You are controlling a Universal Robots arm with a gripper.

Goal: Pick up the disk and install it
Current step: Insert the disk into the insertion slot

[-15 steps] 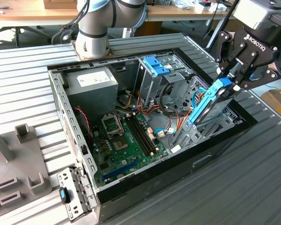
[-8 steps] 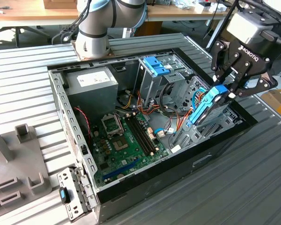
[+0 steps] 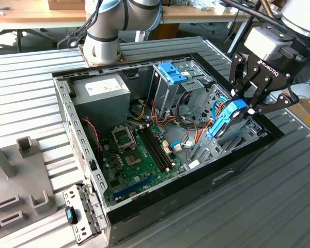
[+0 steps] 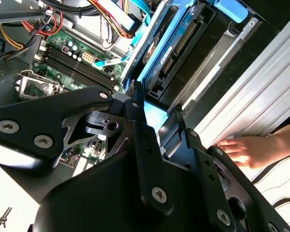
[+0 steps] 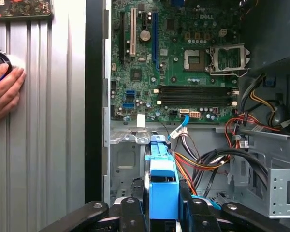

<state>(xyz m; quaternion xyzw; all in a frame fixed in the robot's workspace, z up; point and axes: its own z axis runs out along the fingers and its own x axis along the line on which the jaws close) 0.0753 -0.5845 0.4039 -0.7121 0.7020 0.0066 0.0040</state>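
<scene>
Gripper (image 5: pixel 162 205) linkage, black, sits closest in both wrist views, jaws pinching the disk (image 5: pixel 162 174) across the sides of its blue carrier. Disk is held edge-on and tilted, just above the drive bay (image 3: pixel 245 135) at the open computer case's (image 3: pixel 67 121) corner on the exterior view's right, probably angled to match the slot. Person's hand (image 5: pixel 4 92) rests on the ribbed table (image 5: pixel 48 145) beside the case.

Counter (image 3: pixel 279 206): grey ribbed metal surface. On it:
- open computer case (image 3: pixel 212 178), in the middle
- arm base (image 3: pixel 101 49), behind the case toward the far edge
- grey moulded fixture (image 3: pixel 15 181), at the exterior view's left
- perforated bracket (image 3: pixel 77 217), just beside the case's near corner
- person's hand (image 5: pixel 5 92), on the ribs apart from the case
</scene>
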